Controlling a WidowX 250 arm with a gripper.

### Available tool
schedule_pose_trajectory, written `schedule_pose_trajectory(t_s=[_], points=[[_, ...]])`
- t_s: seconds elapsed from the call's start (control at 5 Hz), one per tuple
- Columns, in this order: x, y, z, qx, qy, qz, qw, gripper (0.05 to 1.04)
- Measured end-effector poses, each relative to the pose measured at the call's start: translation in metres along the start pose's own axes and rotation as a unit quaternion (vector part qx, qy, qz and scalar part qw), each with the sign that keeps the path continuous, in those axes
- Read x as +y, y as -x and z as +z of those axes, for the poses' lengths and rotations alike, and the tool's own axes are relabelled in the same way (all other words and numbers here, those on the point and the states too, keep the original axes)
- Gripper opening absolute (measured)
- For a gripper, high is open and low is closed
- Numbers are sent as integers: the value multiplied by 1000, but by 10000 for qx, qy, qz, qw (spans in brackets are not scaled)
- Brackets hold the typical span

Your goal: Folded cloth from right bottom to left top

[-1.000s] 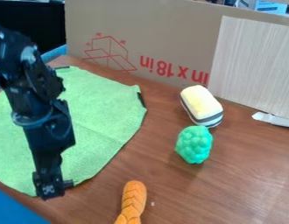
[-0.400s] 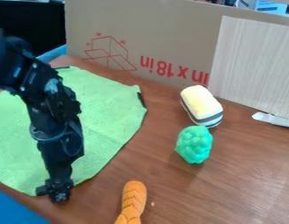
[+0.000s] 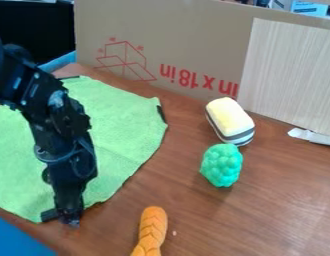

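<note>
green microfiber cloth (image 3: 121, 130) lies spread on the wooden counter (image 3: 261, 205) toward 9 o'clock, with no fold made. the gripper (image 3: 63, 219) is at its 6 o'clock edge; whether the jaws are open or closed, i cannot tell. a shallow bite could slip off that thin hem, while pressing too low might bunch the fabric or scrape the wood. dragging toward 11 o'clock without enough lift could slide the whole cloth; swinging wide toward 3 o'clock could knock the orange braided toy (image 3: 152, 227).
</note>
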State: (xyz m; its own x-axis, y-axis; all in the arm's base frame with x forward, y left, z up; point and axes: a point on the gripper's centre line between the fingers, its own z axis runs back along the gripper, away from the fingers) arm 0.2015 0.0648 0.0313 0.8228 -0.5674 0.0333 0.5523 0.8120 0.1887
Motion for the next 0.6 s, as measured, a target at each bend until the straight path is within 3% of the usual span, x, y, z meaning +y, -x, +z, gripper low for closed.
schedule_pose_trajectory(t_s=[0.2,0.4,0.6], points=[[-3,1,1,-50,47,-29,10000,167],[3,-2,11,-180,244,179,9994,76],[32,-16,32,-502,326,630,9962,61]])
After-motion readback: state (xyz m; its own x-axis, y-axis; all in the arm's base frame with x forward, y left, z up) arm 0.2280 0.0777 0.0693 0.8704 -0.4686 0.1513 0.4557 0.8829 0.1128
